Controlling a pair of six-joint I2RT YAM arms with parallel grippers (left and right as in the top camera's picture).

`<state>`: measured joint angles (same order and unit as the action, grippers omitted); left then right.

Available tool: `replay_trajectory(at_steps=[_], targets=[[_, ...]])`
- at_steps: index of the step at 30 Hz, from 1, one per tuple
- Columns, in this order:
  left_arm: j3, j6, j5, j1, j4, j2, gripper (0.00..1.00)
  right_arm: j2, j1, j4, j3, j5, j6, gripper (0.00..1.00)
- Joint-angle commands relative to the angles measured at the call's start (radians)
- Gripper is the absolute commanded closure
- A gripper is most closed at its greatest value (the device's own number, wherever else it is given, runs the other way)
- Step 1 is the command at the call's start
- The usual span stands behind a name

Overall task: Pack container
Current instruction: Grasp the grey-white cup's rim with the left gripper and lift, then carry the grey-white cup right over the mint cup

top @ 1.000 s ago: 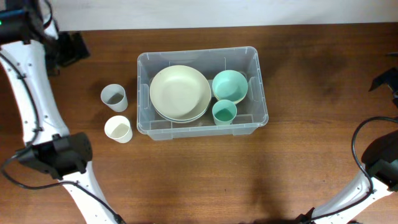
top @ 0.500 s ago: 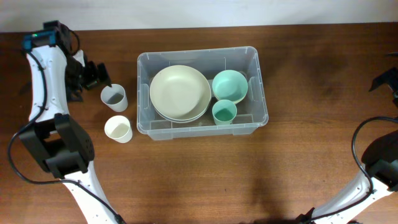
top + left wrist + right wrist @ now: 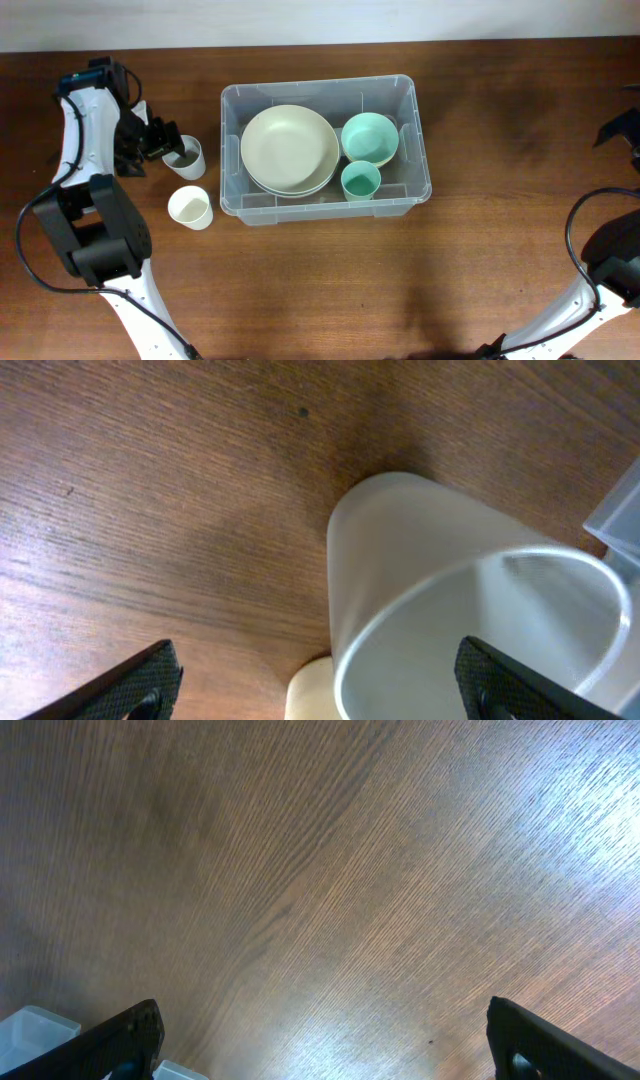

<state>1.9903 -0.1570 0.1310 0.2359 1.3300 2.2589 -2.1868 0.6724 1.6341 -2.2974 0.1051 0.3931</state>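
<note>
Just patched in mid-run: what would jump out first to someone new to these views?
The clear container sits mid-table, holding stacked cream bowls, a teal bowl and a teal cup. To its left, the left gripper, fingers open, is at the grey cup, with a cream cup standing nearby.

Likely a robotics lab: cabled white robot arms (image 3: 76,130) stand at the left and right edges of a wooden tabletop (image 3: 500,230).

grained wooden table (image 3: 500,250); clear glossy plastic container (image 3: 415,130); matt grey cup (image 3: 420,550).
</note>
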Motion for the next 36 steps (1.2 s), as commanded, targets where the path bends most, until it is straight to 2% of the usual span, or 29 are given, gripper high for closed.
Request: replay_trajectory(at_steps=[1,5,9,15,21,24,30,33,36], targets=[[-0.049,0.013,-0.007,0.002,-0.023,-0.013,0.11,0.021,-0.004,0.000,0.004,-0.005,0.008,0.01],[-0.077,0.013,-0.008,0.002,-0.052,-0.013,0.31,0.021,-0.004,0.000,0.004,-0.005,0.008,0.01],[-0.077,0.013,-0.007,0.002,-0.067,-0.013,0.66,0.021,-0.004,0.000,0.004,-0.005,0.008,0.01],[-0.077,0.013,-0.008,0.003,-0.079,-0.013,0.99,0.021,-0.004,0.000,0.004,-0.005,0.008,0.01],[-0.040,0.013,-0.007,0.009,-0.095,-0.013,0.99,0.021,-0.004,0.000,0.004,-0.005,0.008,0.01],[0.047,0.013,-0.007,0.021,-0.058,-0.016,0.99,0.021,-0.004,0.000,0.004,-0.005,0.008,0.01],[0.430,0.018,0.063,0.034,0.117,-0.026,0.99,0.021,-0.004,0.000,0.004,-0.005,0.008,0.01],[0.619,0.124,0.226,-0.005,0.200,-0.036,0.99,0.021,-0.004,0.000,0.004,-0.005,0.008,0.01],[0.710,0.234,0.304,-0.098,0.262,-0.054,0.99,0.021,-0.004,0.000,0.004,-0.005,0.008,0.01]])
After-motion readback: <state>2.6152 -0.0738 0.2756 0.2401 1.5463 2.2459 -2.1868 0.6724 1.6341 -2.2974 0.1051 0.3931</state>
